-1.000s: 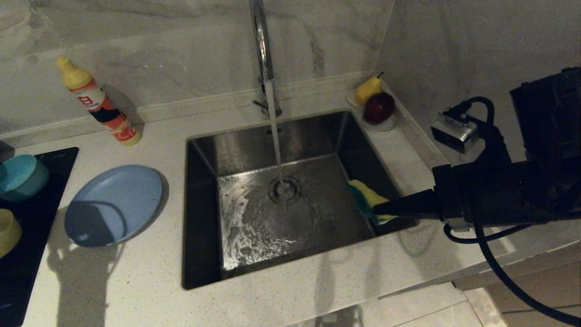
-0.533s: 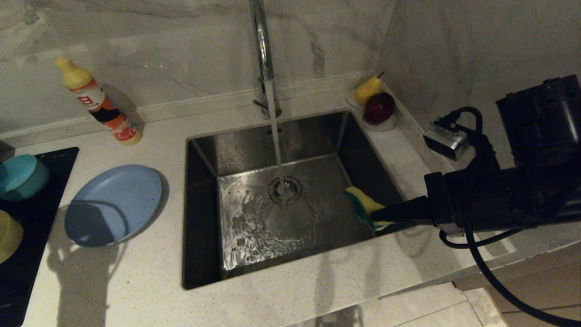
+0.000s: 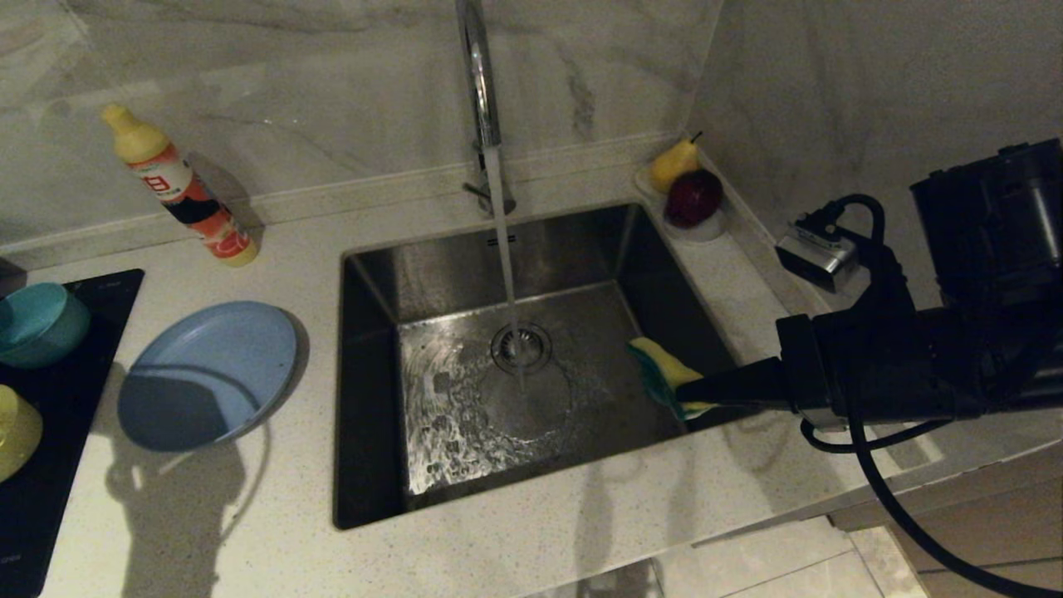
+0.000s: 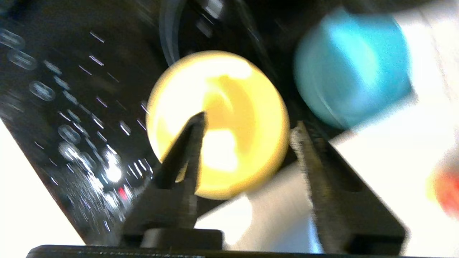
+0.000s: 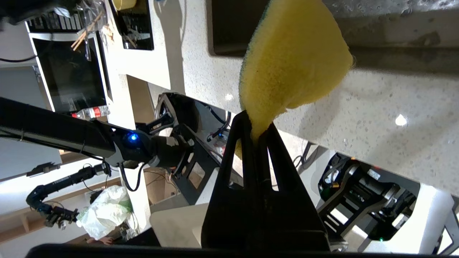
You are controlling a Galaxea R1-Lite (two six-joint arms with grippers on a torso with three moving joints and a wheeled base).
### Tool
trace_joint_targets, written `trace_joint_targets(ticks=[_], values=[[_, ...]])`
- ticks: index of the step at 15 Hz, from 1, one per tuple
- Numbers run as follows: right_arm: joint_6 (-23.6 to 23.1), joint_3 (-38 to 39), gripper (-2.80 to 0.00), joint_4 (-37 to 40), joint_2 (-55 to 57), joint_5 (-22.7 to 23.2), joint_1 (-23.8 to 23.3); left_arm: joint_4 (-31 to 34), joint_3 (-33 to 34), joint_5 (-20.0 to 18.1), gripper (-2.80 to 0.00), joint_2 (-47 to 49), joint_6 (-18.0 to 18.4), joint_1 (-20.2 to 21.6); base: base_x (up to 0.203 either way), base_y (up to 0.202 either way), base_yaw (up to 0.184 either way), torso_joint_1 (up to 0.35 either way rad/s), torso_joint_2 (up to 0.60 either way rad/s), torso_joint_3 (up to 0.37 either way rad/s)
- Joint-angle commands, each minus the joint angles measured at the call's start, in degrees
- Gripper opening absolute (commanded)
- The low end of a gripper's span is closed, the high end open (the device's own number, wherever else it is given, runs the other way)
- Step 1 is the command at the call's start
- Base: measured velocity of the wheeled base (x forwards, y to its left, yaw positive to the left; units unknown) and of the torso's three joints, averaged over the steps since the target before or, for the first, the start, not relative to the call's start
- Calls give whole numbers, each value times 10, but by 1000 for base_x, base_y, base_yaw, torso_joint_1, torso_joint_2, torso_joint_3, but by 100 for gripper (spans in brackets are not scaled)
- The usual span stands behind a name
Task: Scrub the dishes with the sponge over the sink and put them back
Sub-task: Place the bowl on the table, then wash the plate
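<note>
Over the right side of the sink (image 3: 374, 274), the sponge (image 3: 664, 370) is held pinched flat between the shut fingers of the right gripper (image 3: 693, 394), its green face turned toward the basin, while water runs from the tap (image 3: 482, 91) onto the drain. At the far left, on the black cooktop (image 3: 58, 465), the yellow bowl (image 4: 218, 122) and the teal bowl (image 3: 37, 324) are set side by side; the light-blue plate (image 3: 208, 374) lies on the counter between them and the basin. The left gripper (image 4: 247, 132) is seen only in its wrist view, jaws parted, one finger over the yellow bowl's hollow and the other just outside its rim, nothing gripped yet. The step in hand is judged to be the fetching of the yellow bowl. Next, the rim must be taken between the fingers, the jaws shut on it, and the bowl carried right to the sponge over the water
</note>
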Motion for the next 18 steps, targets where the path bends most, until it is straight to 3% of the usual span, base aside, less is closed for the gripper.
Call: trace_joint_targets(ticks=[1,3,5,7,13,14,15,18], values=[[2,5,-280,2,-5,2,0,12,8,-63,-280,-56,27,-1,0,0,0,0,0,0],[2,5,-280,2,-8,2,0,24,28,-109,-280,-86,67,-22,0,0,0,0,0,0],[2,5,-280,2,-8,2,0,72,32,-113,-280,-94,84,-64,0,0,0,0,0,0],[2,5,-280,4,-8,1,0,99,50,-117,-280,-83,144,-93,0,0,0,0,0,0],[1,11,-280,1,-7,0,0,101,100,-123,-280,-33,242,-143,0,0,0,0,0,0],[1,12,-280,1,-8,0,0,99,112,-134,-249,-34,264,-144,0,0,0,0,0,0],[1,12,-280,1,-9,0,0,99,118,-161,0,-39,283,-144,0,0,0,0,0,0],[1,13,-280,1,-8,0,0,100,114,-168,0,-30,292,-144,0,0,0,0,0,0]])
